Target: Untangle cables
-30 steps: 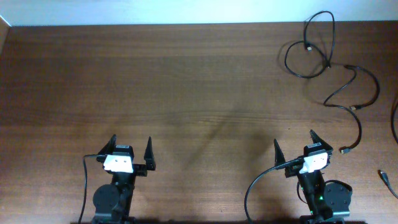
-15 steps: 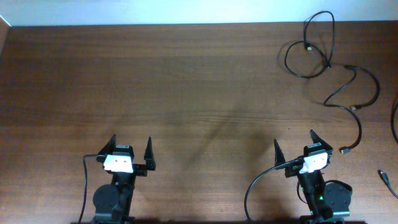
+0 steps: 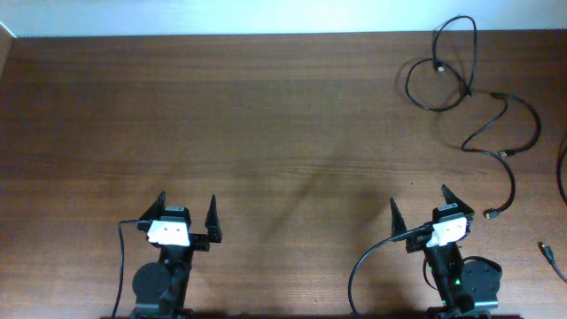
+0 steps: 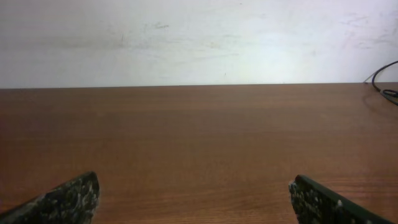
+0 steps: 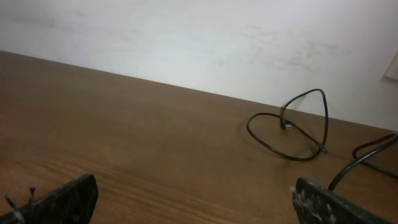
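Brown wood-grain counter (image 3: pixel 266 106) fills almost whole overhead view, grain running left to right, surface matte. Faint diagonal shadow (image 3: pixel 312 188) on counter, mid-width, nearer front edge than far edge. White wall (image 4: pixel 199 37) rises from far edge of counter, with light grey scuffs and smudges; overhead view shows it only as pale strip along far edge. Small beige patch (image 5: pixel 392 66) on wall above far right corner, cut off by frame, cannot tell what it is.

Even, bright light; faint diagonal shadow on the table (image 3: pixel 266 133); wrist views slightly soft.
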